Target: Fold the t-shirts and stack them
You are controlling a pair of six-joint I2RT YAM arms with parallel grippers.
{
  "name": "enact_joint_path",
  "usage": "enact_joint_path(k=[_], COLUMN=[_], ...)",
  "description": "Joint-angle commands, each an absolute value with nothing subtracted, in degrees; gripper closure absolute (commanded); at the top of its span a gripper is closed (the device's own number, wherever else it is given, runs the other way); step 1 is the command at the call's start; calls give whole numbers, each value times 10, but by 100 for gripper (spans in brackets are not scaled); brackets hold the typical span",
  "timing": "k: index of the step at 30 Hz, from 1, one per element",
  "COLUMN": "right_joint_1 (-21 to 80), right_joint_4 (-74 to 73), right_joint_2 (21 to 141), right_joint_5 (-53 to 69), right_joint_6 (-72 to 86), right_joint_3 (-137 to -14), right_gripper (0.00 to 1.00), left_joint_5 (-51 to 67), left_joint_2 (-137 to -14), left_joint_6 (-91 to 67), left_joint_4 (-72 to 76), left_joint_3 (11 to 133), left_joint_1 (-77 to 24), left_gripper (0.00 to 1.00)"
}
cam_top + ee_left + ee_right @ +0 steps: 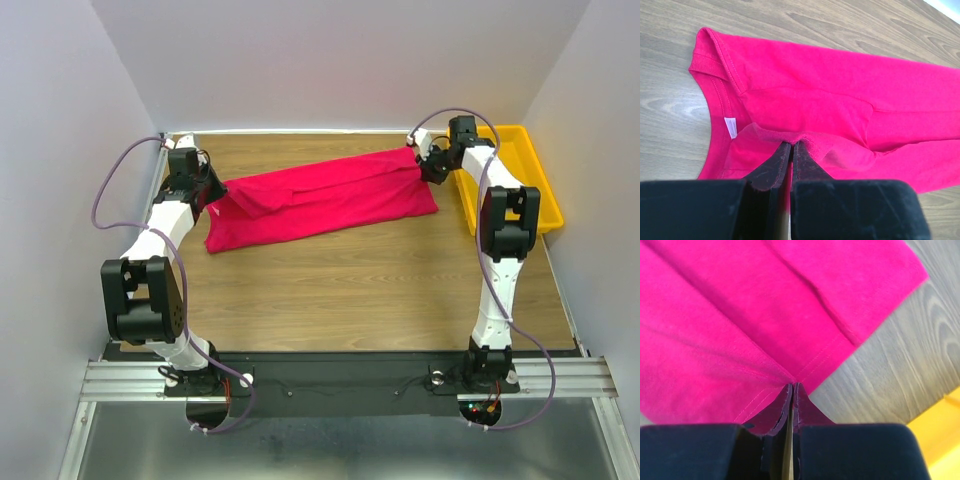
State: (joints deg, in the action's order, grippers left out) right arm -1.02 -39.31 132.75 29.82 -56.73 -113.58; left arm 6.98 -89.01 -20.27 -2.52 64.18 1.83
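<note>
A crimson-pink t-shirt (pixel 325 202) lies folded lengthwise into a long band across the far half of the table. My left gripper (pixel 215 190) is shut on its left end, pinching the cloth near the collar (pixel 715 85), where a white label shows. My right gripper (pixel 428 165) is shut on its right end, pinching the hem (pixel 810 367) at the edge. The shirt (pixel 840 100) lies mostly flat on the wood, with only the cloth at my left gripper lifted. The shirt (pixel 740 315) fills most of the right wrist view.
A yellow plastic tray (pixel 535 180) stands at the far right, just beyond my right gripper; its edge shows in the right wrist view (pixel 945 440). White walls close the table on three sides. Bare wooden table (pixel 340 290) lies in front of the shirt.
</note>
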Motion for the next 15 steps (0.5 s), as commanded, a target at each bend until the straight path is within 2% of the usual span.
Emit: enact_joint_path(k=[1,15], right_joint_1=[-6,-5], right_joint_4=[-351,-344], right_joint_2=[1326,1316], right_joint_5=[246,246], right_joint_6=[-484,-446], right_joint_3=[-1174,-1146], right_gripper=[95,96], left_joint_5=[73,78], left_joint_2=[-867,-896], left_joint_6=[-203,-207], left_joint_4=[-3,11], left_joint_3=[635,655], left_joint_1=[22,23], left_gripper=[100,100])
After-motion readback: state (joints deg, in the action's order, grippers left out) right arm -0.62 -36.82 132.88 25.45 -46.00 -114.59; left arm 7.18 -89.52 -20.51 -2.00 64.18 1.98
